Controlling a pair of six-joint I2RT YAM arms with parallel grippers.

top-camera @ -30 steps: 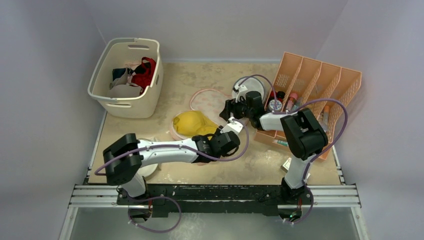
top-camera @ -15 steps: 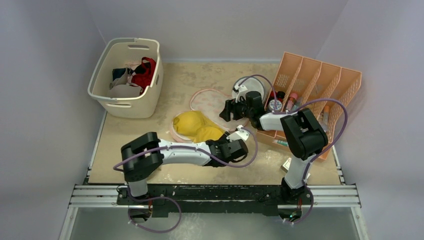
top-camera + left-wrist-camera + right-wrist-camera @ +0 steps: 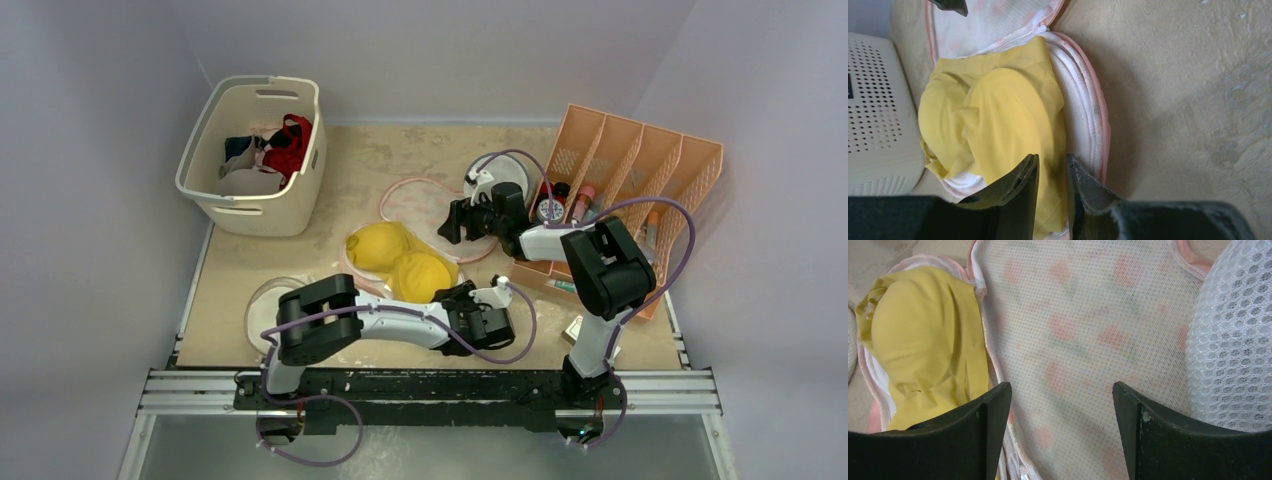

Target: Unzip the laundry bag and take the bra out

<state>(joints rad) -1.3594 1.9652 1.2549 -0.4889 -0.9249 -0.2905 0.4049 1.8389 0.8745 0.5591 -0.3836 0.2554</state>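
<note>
The laundry bag (image 3: 412, 200) lies unzipped mid-table, its mesh flap folded back. It also shows in the left wrist view (image 3: 1080, 100) and the right wrist view (image 3: 1088, 325). The mustard-yellow bra (image 3: 400, 258) lies in the near half, both cups showing, also visible from the left wrist (image 3: 993, 110) and right wrist (image 3: 923, 340). My left gripper (image 3: 460, 296) (image 3: 1050, 159) sits at the bra's near right edge, jaws nearly closed with yellow fabric between them. My right gripper (image 3: 447, 222) (image 3: 1062, 385) hovers open over the mesh flap, holding nothing.
A cream basket (image 3: 215, 185) with red, dark and white garments stands far left. An orange organizer (image 3: 640, 160) stands at the right. A round white mesh bag (image 3: 1233, 340) lies beside the flap, and another pale round bag (image 3: 262, 300) lies near the left arm.
My left arm has lowered its gripper a little and turned it, and the bra's second cup has come into view. The right arm has stayed still.
</note>
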